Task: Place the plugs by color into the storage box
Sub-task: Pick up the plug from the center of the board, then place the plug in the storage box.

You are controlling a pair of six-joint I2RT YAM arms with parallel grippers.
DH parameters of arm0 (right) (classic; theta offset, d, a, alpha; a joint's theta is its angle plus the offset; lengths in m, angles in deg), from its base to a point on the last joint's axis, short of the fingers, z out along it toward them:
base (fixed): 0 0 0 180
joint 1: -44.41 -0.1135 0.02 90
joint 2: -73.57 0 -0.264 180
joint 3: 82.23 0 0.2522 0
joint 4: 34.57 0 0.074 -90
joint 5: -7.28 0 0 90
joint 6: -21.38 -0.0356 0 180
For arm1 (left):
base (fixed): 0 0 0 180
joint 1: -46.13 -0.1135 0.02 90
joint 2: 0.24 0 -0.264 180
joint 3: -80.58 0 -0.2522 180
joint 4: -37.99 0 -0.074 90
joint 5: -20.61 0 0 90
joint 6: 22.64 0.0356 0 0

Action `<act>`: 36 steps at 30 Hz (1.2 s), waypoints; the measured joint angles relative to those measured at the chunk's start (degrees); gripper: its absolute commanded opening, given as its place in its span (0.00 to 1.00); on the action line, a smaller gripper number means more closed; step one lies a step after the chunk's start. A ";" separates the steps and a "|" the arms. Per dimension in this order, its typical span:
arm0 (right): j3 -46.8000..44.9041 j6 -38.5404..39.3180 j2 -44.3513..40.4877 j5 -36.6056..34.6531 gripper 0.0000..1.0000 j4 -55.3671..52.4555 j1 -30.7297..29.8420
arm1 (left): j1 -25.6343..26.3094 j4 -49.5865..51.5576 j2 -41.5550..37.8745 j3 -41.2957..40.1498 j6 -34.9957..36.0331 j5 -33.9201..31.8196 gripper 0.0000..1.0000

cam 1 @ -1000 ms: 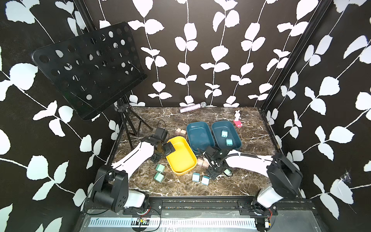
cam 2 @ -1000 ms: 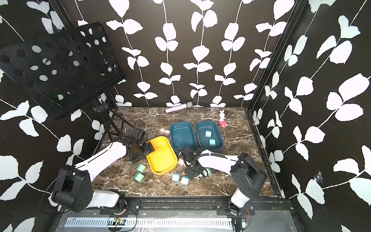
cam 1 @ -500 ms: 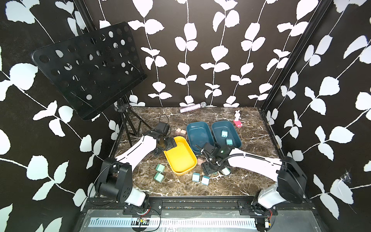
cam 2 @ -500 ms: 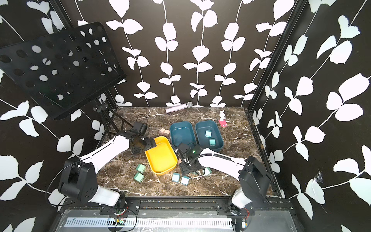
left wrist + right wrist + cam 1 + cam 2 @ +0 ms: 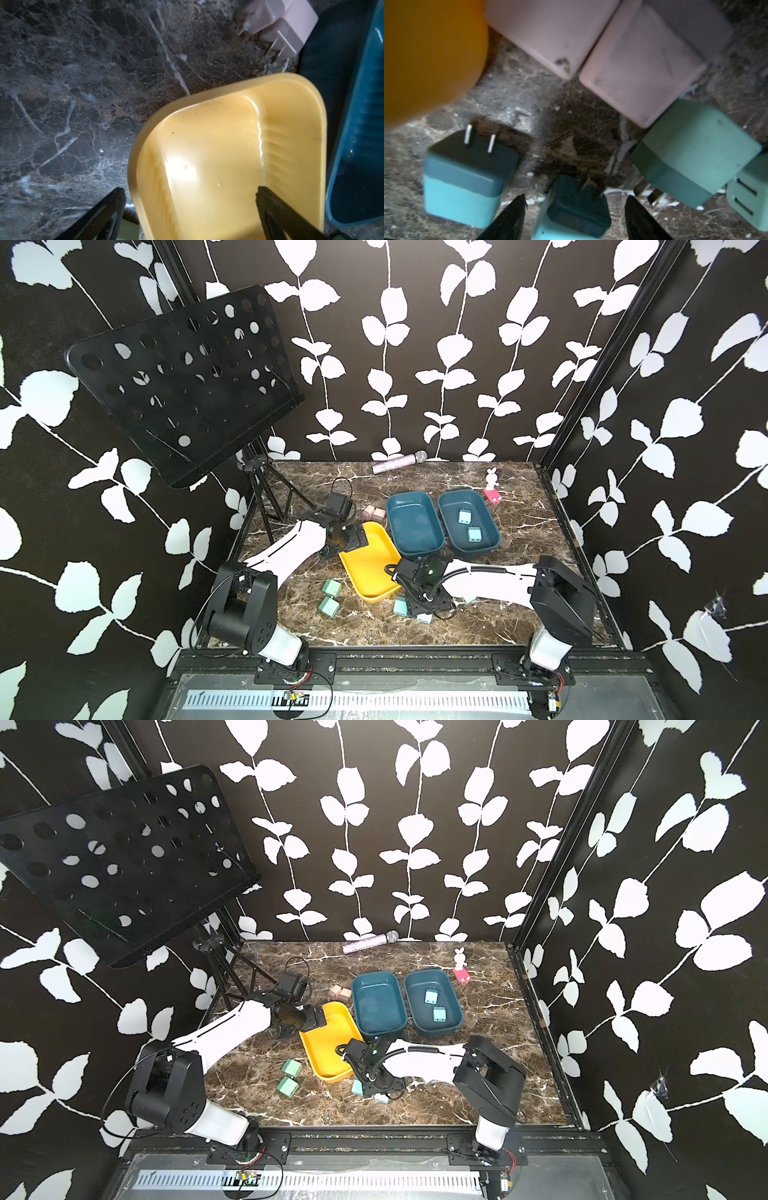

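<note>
The storage box is three trays: a yellow one (image 5: 368,568) and two dark teal ones (image 5: 413,526) (image 5: 453,535). The right teal tray holds two light blue plugs (image 5: 464,515) (image 5: 474,534). My right gripper (image 5: 575,197) is low over the table by the yellow tray's front end. It is open around a light blue plug (image 5: 571,212), with a gap on each side. Another light blue plug (image 5: 467,176), two pink ones (image 5: 639,76) and green ones (image 5: 691,153) lie close by. My left gripper (image 5: 189,189) is open and straddles the yellow tray's (image 5: 207,145) back corner rim.
Two green plugs (image 5: 331,587) lie left of the yellow tray. Two pink plugs (image 5: 374,513) lie behind it. A black music stand (image 5: 187,381) on a tripod (image 5: 270,497) stands at the back left. A microphone (image 5: 399,462) and a pink rabbit toy (image 5: 491,481) are at the back.
My right gripper has moved toward the table's front, over the light blue plugs, and its jaws have narrowed. My left gripper has shifted slightly back over the yellow tray's corner.
</note>
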 measured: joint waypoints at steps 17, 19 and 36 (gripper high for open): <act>-4.85 -3.04 -3.91 0.24 0.39 0.63 0.09 | -0.11 -1.14 0.00 -1.86 1.53 1.57 0.99; -3.02 -2.19 -5.38 0.20 0.38 -1.68 0.68 | -0.26 -1.14 -0.02 -1.86 1.55 1.57 0.99; 33.99 26.86 7.78 1.42 0.39 -14.32 38.71 | -0.96 1.36 -7.28 -1.84 0.63 1.36 0.99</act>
